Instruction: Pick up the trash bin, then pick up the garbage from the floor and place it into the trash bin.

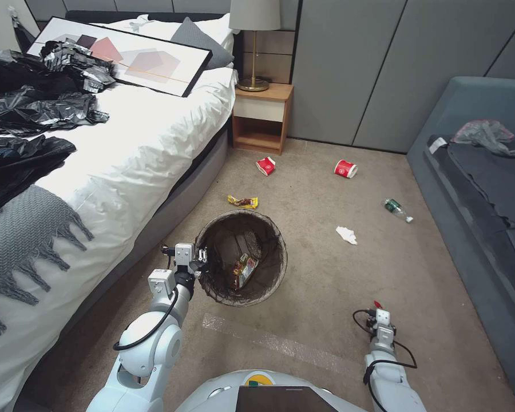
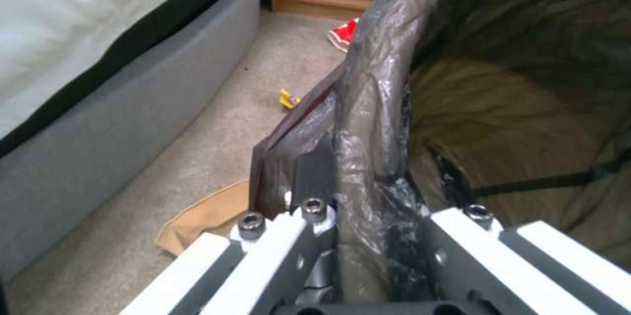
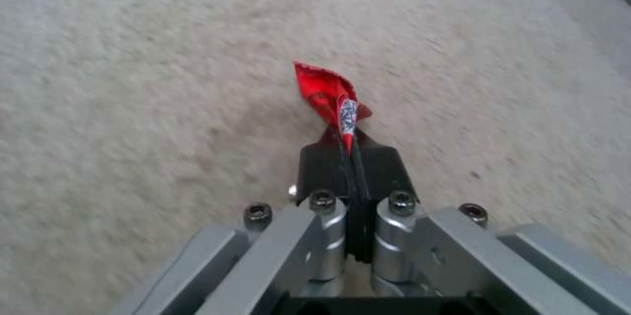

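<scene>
Hiding most of trash bin [image 1: 272, 240] outer wall behind liner and left gripper [image 1: 202, 258]; white body not showing. Obscuring far finger w/ liner folds in left wrist view. Cutting off brown paper bag [image 2: 204, 216] behind gripper frame. Blurring print on red wrapper [image 3: 329, 93] pinched in right gripper [image 3: 348, 157].

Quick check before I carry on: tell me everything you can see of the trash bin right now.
The trash bin is small and round, lined with a thin, crinkled dark brown plastic bag folded over its rim. It hangs open-mouthed above the carpet beside the bed, tipped a little toward the head camera. The left claw is shut on the rim at the bed side, pinching liner and wall together. A yellow-and-red snack wrapper lies at the bottom. Its outer wall hardly shows.
</scene>
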Controlling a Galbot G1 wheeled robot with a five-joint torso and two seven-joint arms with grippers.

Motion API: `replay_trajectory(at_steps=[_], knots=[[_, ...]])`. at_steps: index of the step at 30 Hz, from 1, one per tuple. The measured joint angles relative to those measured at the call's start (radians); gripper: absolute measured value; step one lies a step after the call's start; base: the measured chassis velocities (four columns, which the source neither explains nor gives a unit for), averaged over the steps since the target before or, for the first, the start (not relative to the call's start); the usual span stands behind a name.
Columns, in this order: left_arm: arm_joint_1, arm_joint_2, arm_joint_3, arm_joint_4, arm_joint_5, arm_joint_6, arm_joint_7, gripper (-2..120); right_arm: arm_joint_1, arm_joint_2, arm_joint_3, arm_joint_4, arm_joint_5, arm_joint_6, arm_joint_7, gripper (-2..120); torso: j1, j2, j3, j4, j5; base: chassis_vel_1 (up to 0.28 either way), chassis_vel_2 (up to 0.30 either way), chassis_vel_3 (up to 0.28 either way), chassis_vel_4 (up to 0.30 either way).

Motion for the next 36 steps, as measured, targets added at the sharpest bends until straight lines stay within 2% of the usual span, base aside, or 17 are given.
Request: replay_trajectory(at_steps=[1, 2, 4, 5, 6, 7, 8, 9, 10, 13, 14, 17, 18, 20, 21, 23, 36], knots=[[0.000, -0.001, 0.001, 0.001, 0.000, 0.000, 0.000, 0, -0.002, 0.000, 0.000, 0.003, 0.000, 0.002, 0.003, 0, 0.000, 0.000, 0.000, -0.0005, 0.0001, 0.000, 0.000, 0.000, 0.000], [-0.001, 0.000, 0.002, 0.004, 0.000, 0.000, 0.000, 0, -0.013, 0.001, 0.001, 0.018, 0.000, 0.011, 0.008, 0, 0.000, 0.000, 0.000, -0.0009, 0.0019, 0.000, 0.000, 0.000, 0.000], [-0.001, 0.000, 0.003, 0.006, 0.000, 0.000, 0.000, 0, -0.028, 0.004, -0.001, 0.043, 0.001, 0.022, 0.010, 0, 0.000, 0.000, 0.000, -0.0012, 0.0015, 0.000, 0.000, 0.000, 0.000], [-0.001, 0.000, 0.003, 0.008, 0.000, 0.000, 0.000, 0, -0.053, 0.010, -0.011, 0.096, 0.006, 0.044, 0.010, 0, 0.000, 0.000, 0.000, -0.0012, 0.0022, 0.000, 0.000, 0.000, 0.000], [-0.001, 0.000, 0.003, 0.008, 0.000, 0.000, 0.000, 0, -0.053, 0.010, -0.011, 0.096, 0.006, 0.044, 0.010, 0, 0.000, 0.000, 0.000, -0.0012, 0.0022, 0.000, 0.000, 0.000, 0.000], [0.000, -0.001, 0.006, 0.012, 0.000, 0.000, 0.000, 0, -0.082, 0.018, -0.023, 0.185, 0.017, 0.072, 0.003, 0, 0.000, 0.000, 0.000, -0.0011, 0.0024, 0.000, 0.000, 0.000, 0.000], [0.002, -0.003, 0.012, 0.017, 0.004, 0.000, 0.000, 0, -0.140, 0.040, -0.059, 0.417, 0.028, 0.138, -0.052, 0, 0.000, 0.000, 0.000, 0.0009, 0.0017, 0.000, 0.000, 0.000, 0.000], [0.004, -0.004, 0.013, 0.018, 0.005, 0.000, 0.000, 0, -0.167, 0.049, -0.084, 0.527, 0.031, 0.184, -0.100, 0, 0.000, 0.000, 0.000, 0.0009, 0.0019, 0.000, 0.000, 0.000, 0.000], [0.004, -0.004, 0.013, 0.018, 0.005, 0.000, 0.000, 0, -0.167, 0.049, -0.084, 0.527, 0.031, 0.184, -0.100, 0, 0.000, 0.000, 0.000, 0.0009, 0.0019, 0.000, 0.000, 0.000, 0.000], [0.006, -0.003, 0.022, 0.018, 0.001, 0.003, 0.000, 0, -0.209, 0.056, -0.140, 0.724, 0.036, 0.308, -0.242, 0, 0.000, 0.000, 0.000, 0.0009, 0.0015, 0.000, 0.000, 0.000, 0.000], [0.006, -0.003, 0.022, 0.018, 0.001, 0.003, 0.000, 0, -0.209, 0.056, -0.140, 0.724, 0.036, 0.308, -0.242, 0, 0.000, 0.000, 0.000, 0.0009, 0.0015, 0.000, 0.000, 0.000, 0.000], [0.007, -0.003, 0.028, 0.023, -0.002, 0.006, 0.000, 0, -0.233, 0.054, -0.204, 0.868, 0.071, 0.415, -0.439, 0, 0.000, 0.000, 0.000, 0.0012, 0.0014, 0.000, 0.000, 0.000, 0.000], [0.007, -0.003, 0.028, 0.023, -0.002, 0.006, 0.000, 0, -0.233, 0.054, -0.204, 0.868, 0.071, 0.415, -0.439, 0, 0.000, 0.000, 0.000, 0.0012, 0.0014, 0.000, 0.000, 0.000, 0.000], [0.007, -0.003, 0.033, 0.027, -0.002, 0.006, 0.000, 0, -0.240, 0.048, -0.251, 0.946, 0.106, 0.439, -0.568, 0, 0.000, 0.000, 0.000, 0.0010, 0.0016, 0.000, 0.000, 0.000, 0.000], [0.007, -0.003, 0.033, 0.027, -0.002, 0.006, 0.000, 0, -0.240, 0.048, -0.251, 0.946, 0.106, 0.439, -0.568, 0, 0.000, 0.000, 0.000, 0.0010, 0.0016, 0.000, 0.000, 0.000, 0.000], [0.007, -0.003, 0.037, 0.031, -0.002, 0.007, 0.000, 0, -0.235, 0.037, -0.294, 1.003, 0.119, 0.425, -0.640, 0, 0.000, 0.000, 0.000, 0.0010, 0.0014, 0.000, 0.000, 0.000, 0.000], [0.006, 0.000, 0.039, 0.034, -0.003, 0.007, 0.001, 0, -0.229, -0.014, -0.414, 1.047, 0.161, 0.349, -0.698, 0, 0.000, 0.000, 0.000, 0.0010, 0.0016, 0.000, 0.000, 0.000, 0.000]])
